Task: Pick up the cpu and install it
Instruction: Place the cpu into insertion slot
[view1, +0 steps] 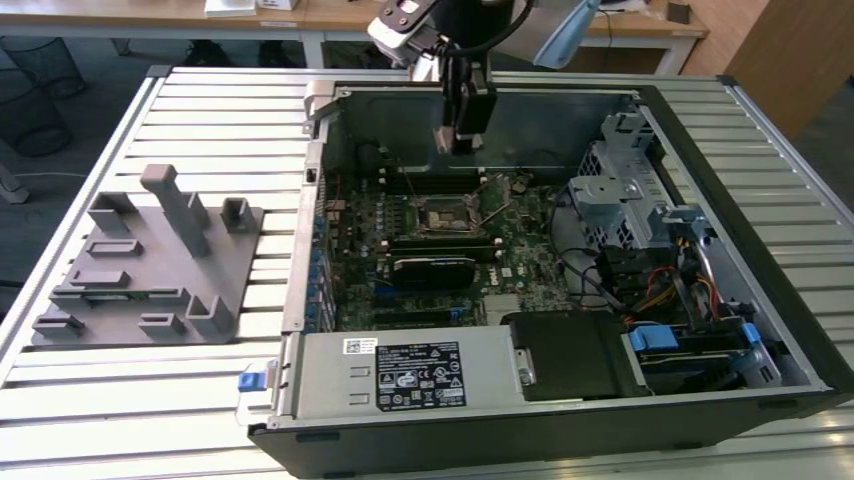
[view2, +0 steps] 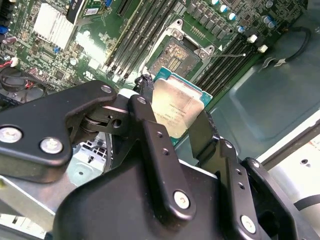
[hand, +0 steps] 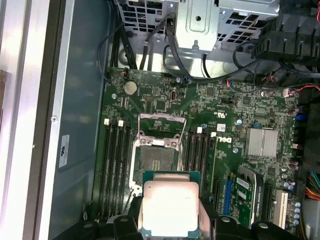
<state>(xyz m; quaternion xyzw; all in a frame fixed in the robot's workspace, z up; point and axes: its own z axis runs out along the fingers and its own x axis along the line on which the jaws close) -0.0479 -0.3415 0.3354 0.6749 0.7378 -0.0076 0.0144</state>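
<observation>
My gripper (view2: 176, 112) has the cpu (view2: 182, 100) pinched. In the second wrist view my fingers (view2: 150, 130) cover both gripped edges and one corner. In the first wrist view the cpu blocks the near edge of the socket (hand: 156, 160), and its contacts are too fine to read. In the exterior view the cpu is too small to make out at my tips. My arm (view1: 461, 30) is cut off by the top edge, and the computer case (view1: 561, 440) by the bottom.
</observation>
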